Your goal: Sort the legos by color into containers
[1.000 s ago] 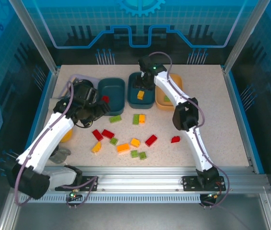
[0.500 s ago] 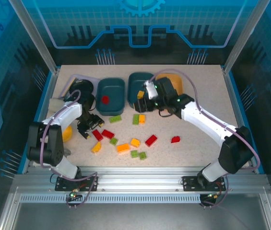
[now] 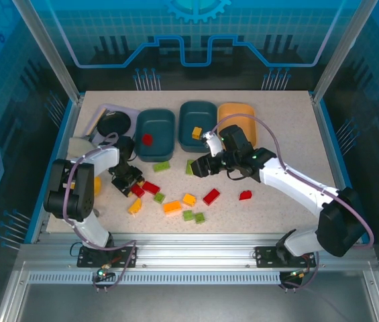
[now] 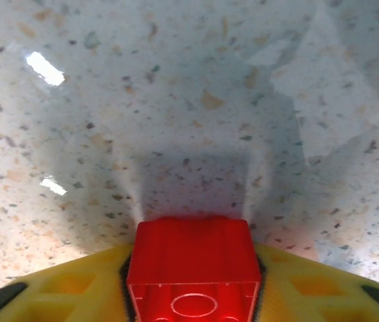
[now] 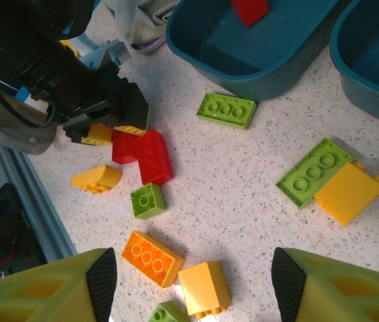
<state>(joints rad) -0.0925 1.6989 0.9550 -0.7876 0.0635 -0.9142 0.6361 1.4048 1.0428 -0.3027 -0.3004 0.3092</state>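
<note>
We have dropped our left claw (image 3: 131,182) from the left teal tub (image 3: 161,124) onto a red lego (image 4: 192,265) at the frame's middle left and pinched it, our right claw (image 5: 194,272) hanging wide and empty, so another red looks tub-bound.

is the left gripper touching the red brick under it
Touching. The left wrist view shows the red brick sitting between the left gripper's fingers, with both inner faces flush against its sides and no gap visible.
</note>
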